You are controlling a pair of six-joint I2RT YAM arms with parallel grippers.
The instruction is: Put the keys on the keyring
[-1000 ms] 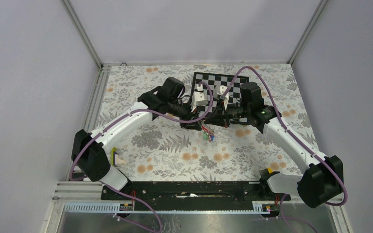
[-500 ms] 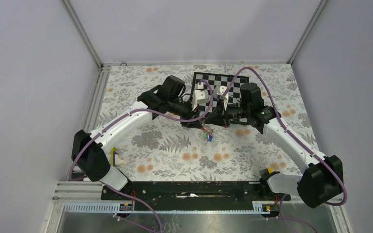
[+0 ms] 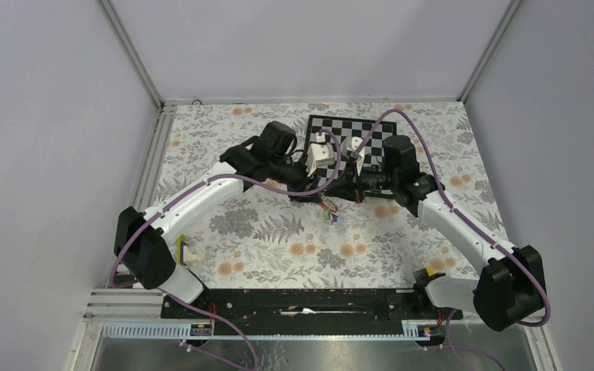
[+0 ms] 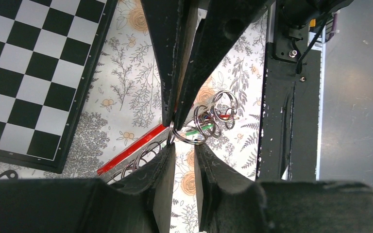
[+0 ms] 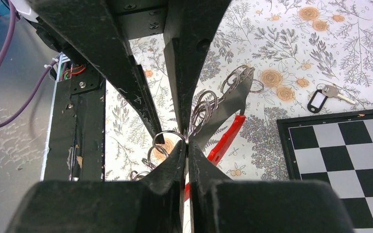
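Against the earlier picture, the right arm (image 3: 456,224) had leaned a little to the left, and the keys (image 3: 330,216) hung almost where they were. Free floral bench (image 3: 278,247) lay on their near side. Above them, the right jaws were closed on the keyring (image 4: 189,132), and the left jaws stood narrowly apart just at it. The near edge of the chessboard (image 4: 29,73) lay close on the far side.

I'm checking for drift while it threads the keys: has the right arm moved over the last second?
Yes, slightly. In the top view the right arm has leaned a little left, but its gripper has stayed almost in place.
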